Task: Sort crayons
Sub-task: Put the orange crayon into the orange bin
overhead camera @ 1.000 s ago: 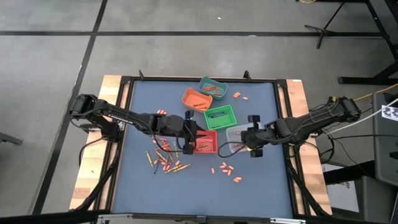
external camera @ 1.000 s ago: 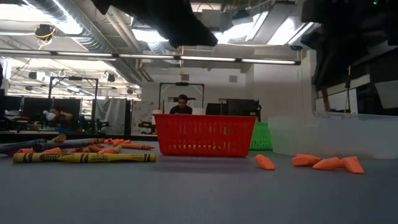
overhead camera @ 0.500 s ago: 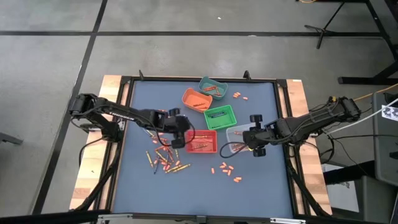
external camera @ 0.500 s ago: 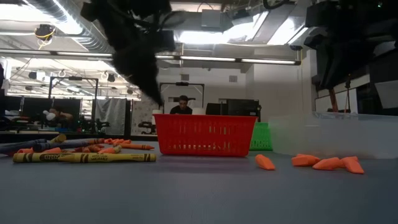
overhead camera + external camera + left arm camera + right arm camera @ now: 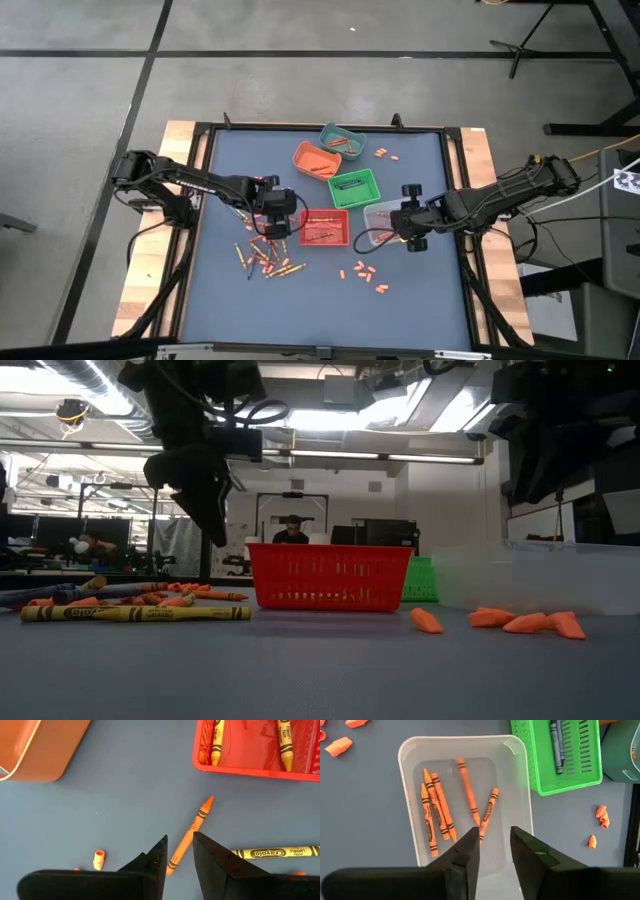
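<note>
Loose crayons [image 5: 265,257] lie heaped on the blue mat left of the red bin [image 5: 326,227]. My left gripper [image 5: 179,851] hangs open above the mat beside that heap, pointing steeply down, its fingertips on either side of one orange crayon [image 5: 192,831] that lies flat below them. My right gripper [image 5: 495,842] is open over the clear bin [image 5: 410,755], which holds several orange crayons [image 5: 437,807]; one more orange crayon [image 5: 468,790] shows blurred inside the bin, apart from the fingers.
An orange bin [image 5: 315,160], a teal bin [image 5: 342,142] and a green bin [image 5: 354,186] stand behind the red and clear ones. Orange stubs [image 5: 365,275] are scattered on the near mat, more at the far right [image 5: 385,153]. A yellow crayon [image 5: 275,852] lies near the left gripper.
My left gripper has moved from above the red bin toward the table's left edge, and has come down and tipped steeply downward over the loose crayons. The right arm has kept still.
</note>
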Robot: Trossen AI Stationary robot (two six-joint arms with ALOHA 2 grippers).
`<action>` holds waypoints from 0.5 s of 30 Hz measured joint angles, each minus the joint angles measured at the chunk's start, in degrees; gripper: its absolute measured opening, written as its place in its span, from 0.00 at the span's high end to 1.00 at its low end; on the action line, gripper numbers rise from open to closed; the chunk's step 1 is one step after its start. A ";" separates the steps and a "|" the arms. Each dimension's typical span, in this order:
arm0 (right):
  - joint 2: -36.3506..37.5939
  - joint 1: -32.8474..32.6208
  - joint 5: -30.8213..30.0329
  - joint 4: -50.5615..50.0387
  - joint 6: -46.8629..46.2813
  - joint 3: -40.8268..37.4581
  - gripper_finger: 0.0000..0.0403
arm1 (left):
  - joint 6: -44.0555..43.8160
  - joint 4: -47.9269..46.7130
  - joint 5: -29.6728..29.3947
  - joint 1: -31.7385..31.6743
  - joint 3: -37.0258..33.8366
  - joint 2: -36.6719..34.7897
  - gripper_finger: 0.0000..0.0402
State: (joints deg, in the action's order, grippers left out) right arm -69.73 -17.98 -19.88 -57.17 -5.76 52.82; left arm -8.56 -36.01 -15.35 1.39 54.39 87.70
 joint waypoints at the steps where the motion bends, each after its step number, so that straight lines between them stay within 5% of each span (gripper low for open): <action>1: 0.00 -0.01 0.00 0.00 0.00 0.00 0.72 | 0.00 0.00 0.00 0.00 0.00 0.00 0.81; 15: 0.00 0.00 0.02 0.05 0.00 0.00 0.72 | 1.45 3.57 7.49 -2.88 -6.82 0.04 0.81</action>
State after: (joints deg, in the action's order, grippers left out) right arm -69.73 -17.98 -19.86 -57.11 -5.76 52.82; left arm -7.10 -32.44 -7.86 -1.49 47.57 87.74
